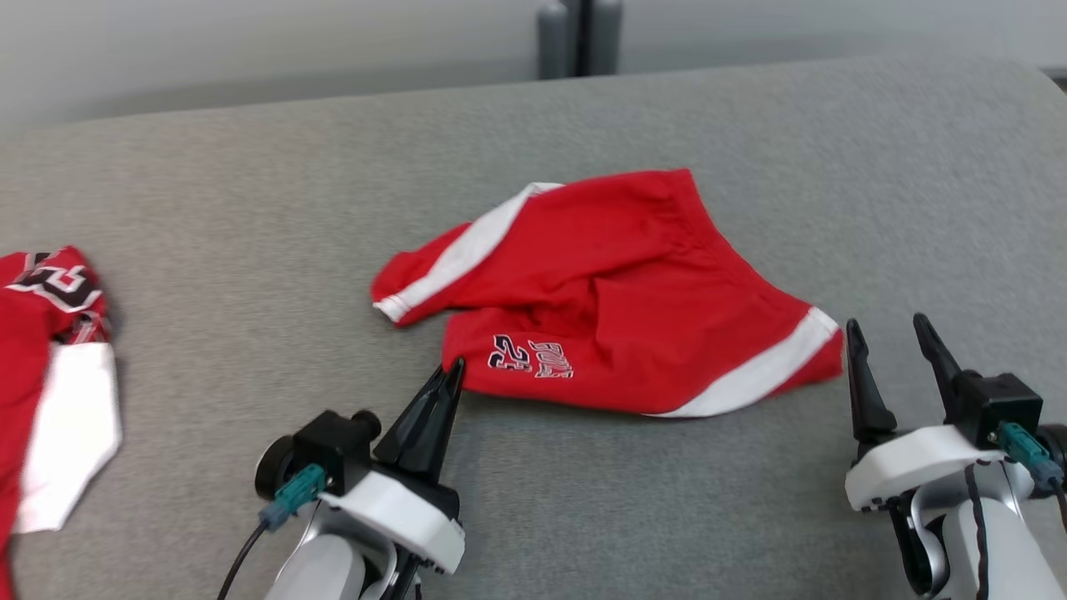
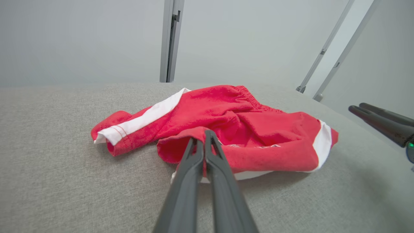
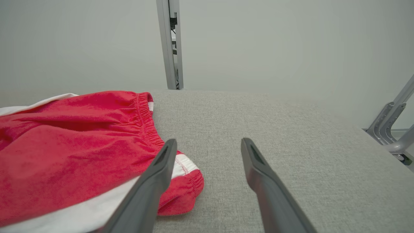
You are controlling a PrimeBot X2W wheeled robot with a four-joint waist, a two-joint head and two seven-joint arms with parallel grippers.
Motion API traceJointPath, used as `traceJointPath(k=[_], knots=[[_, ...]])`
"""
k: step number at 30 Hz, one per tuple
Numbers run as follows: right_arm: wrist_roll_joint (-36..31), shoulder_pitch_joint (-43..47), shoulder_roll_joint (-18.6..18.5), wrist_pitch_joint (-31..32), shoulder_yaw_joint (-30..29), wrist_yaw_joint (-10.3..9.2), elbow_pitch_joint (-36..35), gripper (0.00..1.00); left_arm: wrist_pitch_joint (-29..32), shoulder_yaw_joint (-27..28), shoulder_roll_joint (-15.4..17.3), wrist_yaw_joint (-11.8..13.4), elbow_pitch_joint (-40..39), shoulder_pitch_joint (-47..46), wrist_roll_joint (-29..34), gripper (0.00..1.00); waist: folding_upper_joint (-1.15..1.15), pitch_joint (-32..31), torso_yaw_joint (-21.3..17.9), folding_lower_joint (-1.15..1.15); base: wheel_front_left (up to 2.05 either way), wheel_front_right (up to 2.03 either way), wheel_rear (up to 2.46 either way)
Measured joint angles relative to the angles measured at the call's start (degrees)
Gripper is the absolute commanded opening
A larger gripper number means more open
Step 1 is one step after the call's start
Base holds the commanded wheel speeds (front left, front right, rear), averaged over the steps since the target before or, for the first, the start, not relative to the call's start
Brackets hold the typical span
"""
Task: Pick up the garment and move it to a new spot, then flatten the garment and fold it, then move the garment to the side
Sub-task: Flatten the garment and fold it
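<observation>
Head view, centre of frame: red shorts (image 1: 617, 275) carry one print (image 1: 531, 358) near the lower hem, white characters with a dark outline, lying sideways to the camera. Two digits, probably 23. A short word sits just right of them, too small to read for certain.

Left edge of the frame: second red garment (image 1: 50, 333), black-and-white outlined lettering (image 1: 60, 283) at its top, crumpled and cut off, not legible.

Left wrist view: the shorts' print shows as a thin edge-on strip (image 2: 255, 146), unreadable.
</observation>
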Motion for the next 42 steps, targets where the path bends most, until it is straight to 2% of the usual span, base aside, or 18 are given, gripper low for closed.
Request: traceJointPath(k=[8, 13, 21, 29, 34, 35, 36, 37, 42], knots=[[1.41, 2.61, 0.07, 0.01, -0.20, 0.00, 1.24, 1.00, -0.01, 4.31, -0.29, 0.00, -5.71, 8.31, 4.27, 0.00, 0.00, -5.45, 6.89, 0.00, 0.00, 0.00, 0.00], [2.12, 2.26, 0.10, 0.01, 1.33, 0.00, 0.81, 1.00, -0.01, 7.23, -0.19, 0.49, -4.48, 9.42, 5.95, 0.00, 0.00, -6.03, 8.17, 0.00, 0.00, 0.00, 0.00], [2.50, 0.05, 0.11, 0.01, 2.69, 0.00, 0.41, 1.00, -0.01, 10.44, -0.35, 2.57, 0.43, 3.49, 8.11, 0.00, 0.00, -2.75, 3.33, 0.00, 0.00, 0.00, 0.00], [2.67, -0.49, 0.04, 0.01, 2.83, 0.00, -0.21, 1.00, -0.02, 14.94, 0.03, 6.32, 12.14, -4.95, 9.98, 0.00, 0.00, 0.02, -3.13, 0.00, 0.00, 0.00, 0.00], [3.25, -0.37, 0.01, 0.00, 2.52, 0.00, -0.94, 1.00, -0.01, 18.12, 0.40, 8.14, 16.47, -5.83, 9.95, 0.00, 0.00, -0.33, -4.64, 0.00, 0.00, 0.00, 0.00], [3.26, -0.32, 0.01, 0.01, 2.52, 0.00, -1.25, 1.00, -0.01, 18.68, 0.45, 8.29, 16.57, -5.65, 9.95, 0.29, 0.00, -0.67, -4.53, 0.00, 0.00, 0.00, 0.00], [3.30, -0.20, 0.02, 0.01, 2.54, 0.00, -1.51, 1.00, -0.01, 19.08, 0.52, 8.39, 16.36, -5.32, 10.05, 0.83, 0.00, -0.98, -4.36, 0.00, 0.00, 0.00, 0.00], [3.50, -0.08, 0.03, 0.01, 2.57, 0.00, -1.67, 1.00, -0.01, 19.52, 0.55, 8.48, 15.94, -4.85, 10.09, 1.00, 0.00, -1.30, -4.15, 0.00, 0.00, 0.00, 0.00], [3.82, 1.24, 0.04, 0.00, 3.11, 0.00, -2.45, 1.00, -0.01, 22.02, 0.46, 8.50, 12.18, -0.66, 10.10, 1.00, 0.00, -3.15, -3.04, 0.00, 0.00, 0.00, 0.00]])
